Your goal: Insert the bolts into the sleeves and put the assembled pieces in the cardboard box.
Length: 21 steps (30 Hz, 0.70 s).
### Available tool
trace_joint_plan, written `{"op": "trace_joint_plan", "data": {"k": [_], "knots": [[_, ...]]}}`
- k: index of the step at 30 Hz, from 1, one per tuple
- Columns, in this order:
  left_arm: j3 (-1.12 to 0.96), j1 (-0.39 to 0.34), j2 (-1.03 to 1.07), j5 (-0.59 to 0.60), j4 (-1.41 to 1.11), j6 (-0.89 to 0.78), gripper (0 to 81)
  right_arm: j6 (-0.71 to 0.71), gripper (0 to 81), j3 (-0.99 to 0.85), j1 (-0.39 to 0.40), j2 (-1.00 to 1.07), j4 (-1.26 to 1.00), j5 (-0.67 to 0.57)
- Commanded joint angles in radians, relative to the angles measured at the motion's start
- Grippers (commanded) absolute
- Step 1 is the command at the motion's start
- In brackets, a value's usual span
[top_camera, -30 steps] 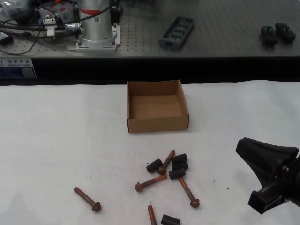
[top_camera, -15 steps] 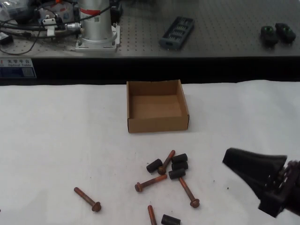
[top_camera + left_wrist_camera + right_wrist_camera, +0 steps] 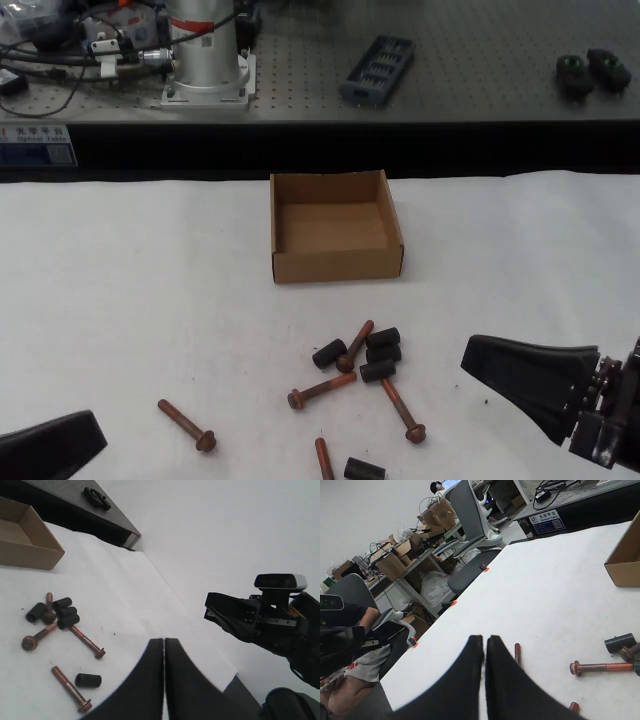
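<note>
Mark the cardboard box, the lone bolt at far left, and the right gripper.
cardboard box (image 3: 335, 263), high view, front wall.
lone bolt (image 3: 183, 422), high view, mid shank.
right gripper (image 3: 483, 640), right wrist view, between fingertips.

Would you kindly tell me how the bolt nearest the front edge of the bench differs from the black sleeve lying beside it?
The bolt is coppery brown; the sleeve is black. The bolt is long and thin with a flanged head; the sleeve is a short, plain stub. Both lie flat on the white sheet, not touching, outside the cardboard box.

Five bolts (image 3: 322, 390), five-ish sleeves (image 3: 377, 371), one box (image 3: 336, 264)
</note>
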Motion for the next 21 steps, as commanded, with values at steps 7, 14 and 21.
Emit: {"op": "trace_joint_plan", "data": {"k": [7,14,21], "knots": [[-0.003,0.003,-0.007,-0.108,0.072,0.040,0.6,0.052,4.3,-0.001,0.001,0.001,-0.021,-0.004],[-0.058,0.003,-0.003,-0.083,0.018,0.259,0.6,-0.136,4.3,-0.073,-0.008,0.001,0.025,-0.093],[-0.257,0.003,0.211,-0.173,0.206,0.661,0.6,-0.436,4.3,-0.317,-0.074,0.001,0.511,-0.016]]}}
